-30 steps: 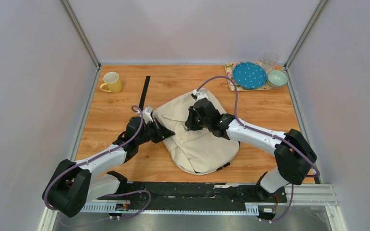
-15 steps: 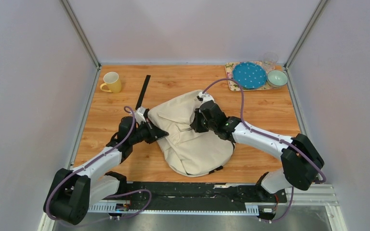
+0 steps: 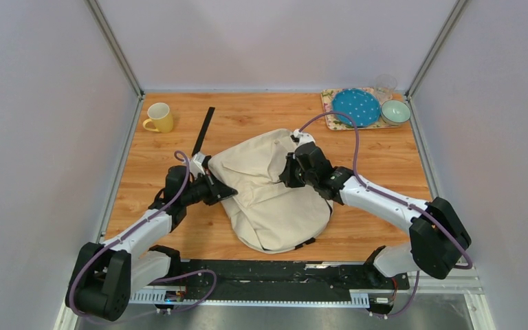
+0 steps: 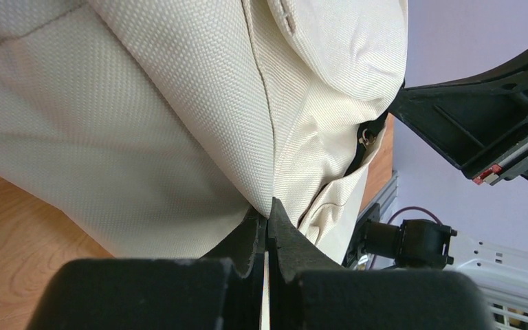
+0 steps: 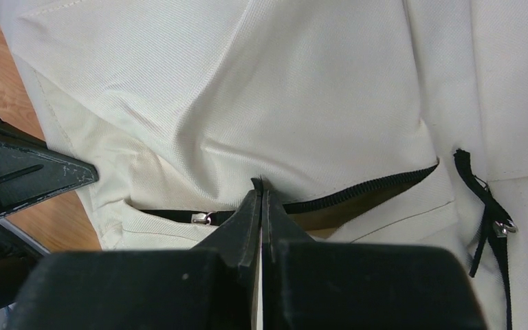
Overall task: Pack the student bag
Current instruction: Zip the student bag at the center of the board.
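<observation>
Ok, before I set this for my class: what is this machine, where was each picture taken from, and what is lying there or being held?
Two robot arms are bolted at a wooden table's near edge. One picture looks down from above; the others come from a camera on each wrist. On the table: a cream student bag, a yellow mug, a black strip and a tray with plate, bowl and glass. Both pairs of fingers are shut on the bag: left fingers on its side fabric, right fingers on the pull of its part-open zip.
</observation>
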Robot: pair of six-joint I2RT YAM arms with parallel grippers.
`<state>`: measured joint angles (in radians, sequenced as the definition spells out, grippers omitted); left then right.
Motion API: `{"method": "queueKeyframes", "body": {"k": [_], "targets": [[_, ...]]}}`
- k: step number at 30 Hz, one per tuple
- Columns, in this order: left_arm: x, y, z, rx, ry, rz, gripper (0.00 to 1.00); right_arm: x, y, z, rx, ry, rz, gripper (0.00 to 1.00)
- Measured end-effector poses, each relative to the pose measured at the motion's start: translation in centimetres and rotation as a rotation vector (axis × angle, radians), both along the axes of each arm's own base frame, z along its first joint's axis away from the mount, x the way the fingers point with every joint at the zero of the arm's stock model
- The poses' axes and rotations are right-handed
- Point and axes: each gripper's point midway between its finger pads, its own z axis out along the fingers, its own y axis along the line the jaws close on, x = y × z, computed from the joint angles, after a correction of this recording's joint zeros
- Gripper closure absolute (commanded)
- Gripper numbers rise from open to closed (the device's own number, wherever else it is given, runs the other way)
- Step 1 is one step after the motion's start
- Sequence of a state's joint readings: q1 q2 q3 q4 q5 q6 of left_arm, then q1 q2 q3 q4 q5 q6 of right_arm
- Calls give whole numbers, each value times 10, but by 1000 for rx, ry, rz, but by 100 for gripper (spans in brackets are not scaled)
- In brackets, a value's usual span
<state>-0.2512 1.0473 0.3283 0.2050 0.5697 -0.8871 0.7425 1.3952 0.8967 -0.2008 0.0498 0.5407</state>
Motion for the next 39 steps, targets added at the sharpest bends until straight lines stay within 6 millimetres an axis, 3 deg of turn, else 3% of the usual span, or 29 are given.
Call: {"method": "queueKeyframes", "body": {"k": [4, 12, 20, 25, 30, 39], "targets": [[-1, 3, -2, 8, 0, -5, 100, 3, -5, -1, -11, -2, -13, 100], [-2, 20, -7, 17, 19, 0, 100, 23, -54, -8, -30, 1, -142, 100], [-4, 28, -11, -5, 42, -23, 100, 30, -78, -14, -36, 14, -207, 100], [-5, 27, -10, 0, 31, -63, 100, 27, -89, -29, -26, 52, -225, 100], [-3, 28, -10, 32, 27, -96, 100, 24, -91, -30, -2, 49, -235, 100], [10, 26, -8, 40, 32, -165, 100, 4, -103, -4, 79, -12, -257, 100]]}}
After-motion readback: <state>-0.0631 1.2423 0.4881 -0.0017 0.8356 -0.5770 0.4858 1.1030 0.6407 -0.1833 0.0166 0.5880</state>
